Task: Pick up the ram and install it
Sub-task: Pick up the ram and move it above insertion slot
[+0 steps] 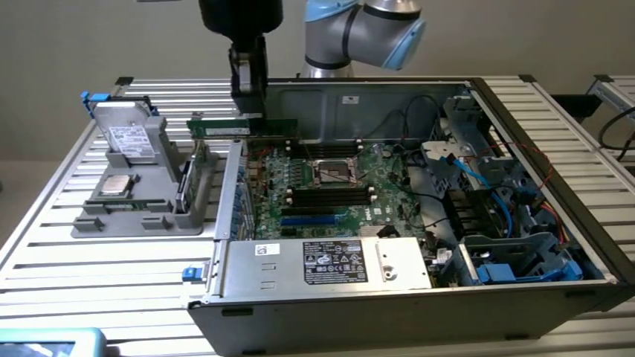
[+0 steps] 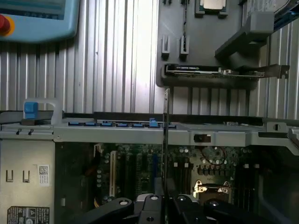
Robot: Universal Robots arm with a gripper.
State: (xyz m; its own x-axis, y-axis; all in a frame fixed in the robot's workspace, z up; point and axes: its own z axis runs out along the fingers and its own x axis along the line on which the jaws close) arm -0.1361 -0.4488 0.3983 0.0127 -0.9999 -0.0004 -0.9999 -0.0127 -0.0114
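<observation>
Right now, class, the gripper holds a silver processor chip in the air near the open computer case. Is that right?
Wrong thing: the gripper holds the green ram in the air near the open computer case, as the exterior view shows.

arm (image 1: 362, 33): we see silver-grey rounded joints with pale blue caps | wrist housing (image 1: 236, 18): we see it bulky, black | gripper (image 1: 249, 111): we note narrow black body | linkage bars (image 2: 140, 208): black, round silver pins (image 2: 124, 202)
</observation>
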